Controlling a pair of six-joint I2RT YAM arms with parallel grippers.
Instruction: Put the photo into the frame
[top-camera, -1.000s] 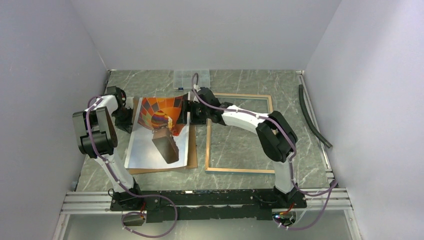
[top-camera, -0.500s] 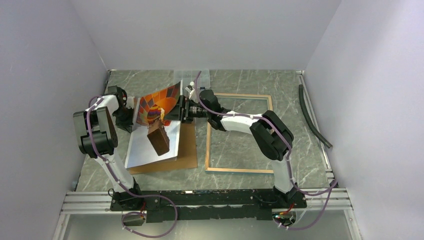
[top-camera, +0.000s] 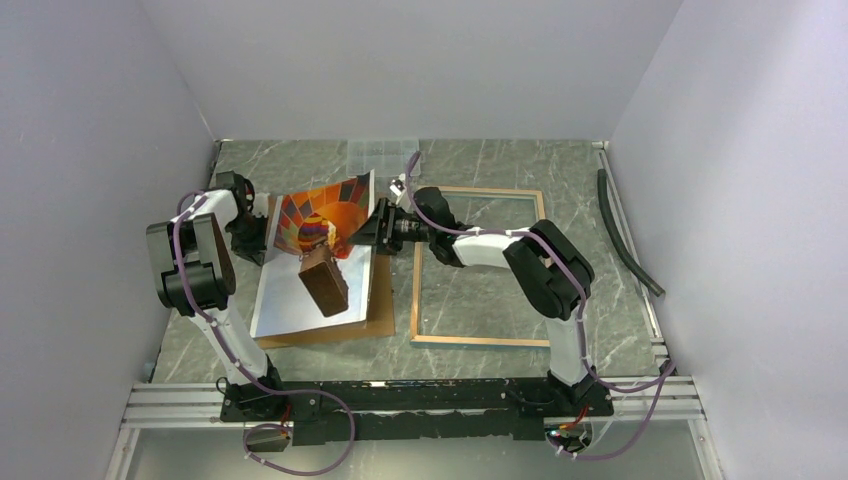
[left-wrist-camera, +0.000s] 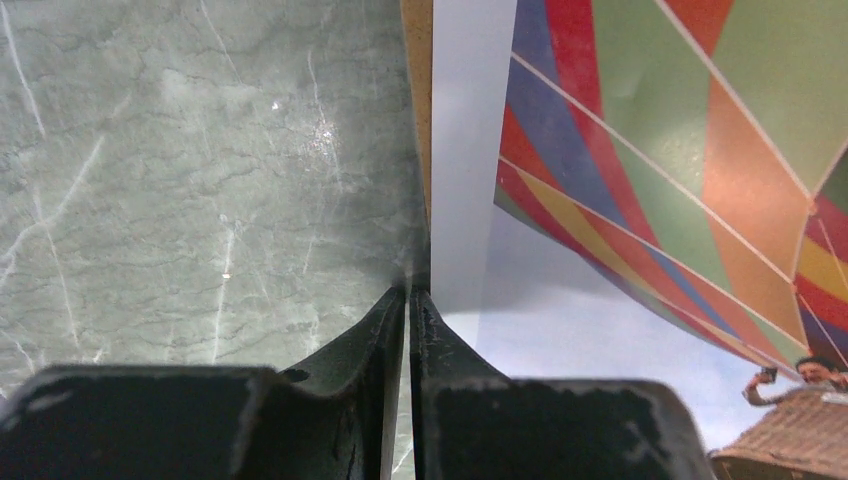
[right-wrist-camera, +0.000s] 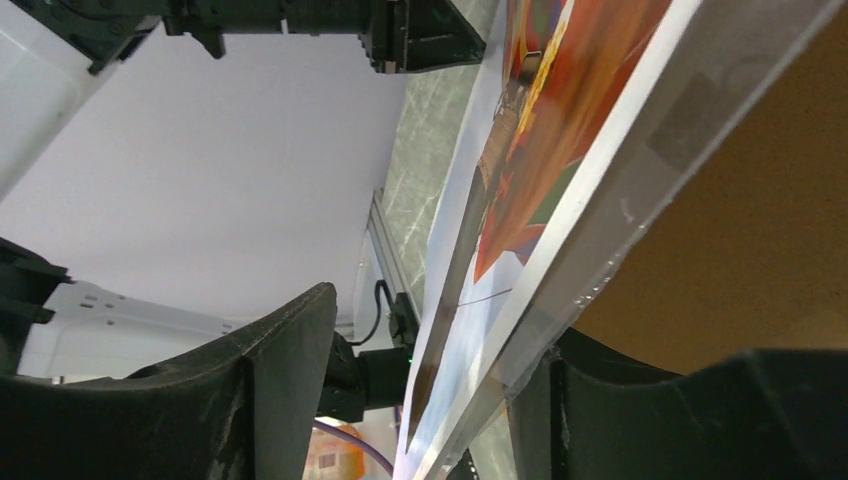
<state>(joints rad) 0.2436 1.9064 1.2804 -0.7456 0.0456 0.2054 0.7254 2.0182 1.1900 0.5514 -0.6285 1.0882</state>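
The left gripper's (left-wrist-camera: 410, 298) jaws are shut just beside the white left margin of the photo (top-camera: 330, 205), which is lying long axis far-to-near on the bench (top-camera: 480, 160), balloon crown at the far end, that end curling up off the brown backing board (top-camera: 377, 315), itself mostly covered. The right gripper's (top-camera: 371, 228) jaws are standing spread either side of the photo's raised right edge, any contact being hard to make out. Just right, the frame (top-camera: 478, 341) is lying flat, wooden back up, its long axis running likewise.
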